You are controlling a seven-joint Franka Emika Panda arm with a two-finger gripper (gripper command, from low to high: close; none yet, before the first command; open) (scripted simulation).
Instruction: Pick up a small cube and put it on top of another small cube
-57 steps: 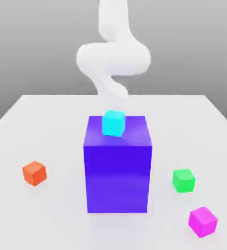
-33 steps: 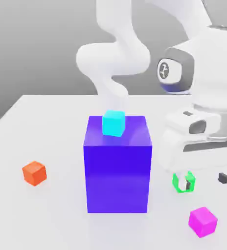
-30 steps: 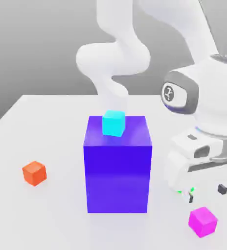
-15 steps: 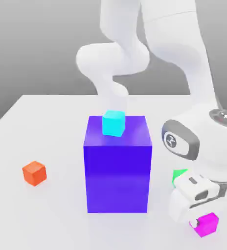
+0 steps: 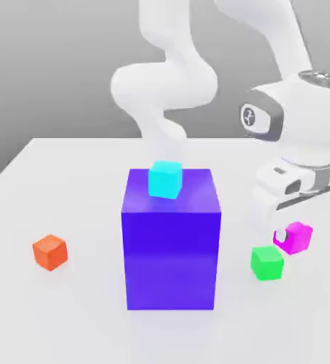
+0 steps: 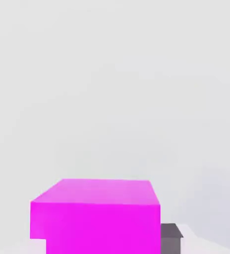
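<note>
The small magenta cube sits pinched between the jaws of the gripper, which have closed tight on it and hold it clear of the white table. Just below the jaws lies the green cube. Farther off stands the big blue block, a cyan cube on top, and beyond it the orange cube.

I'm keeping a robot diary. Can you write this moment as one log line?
gripper: shut on magenta cube | cube: lifted off table | green cube: on table
</note>
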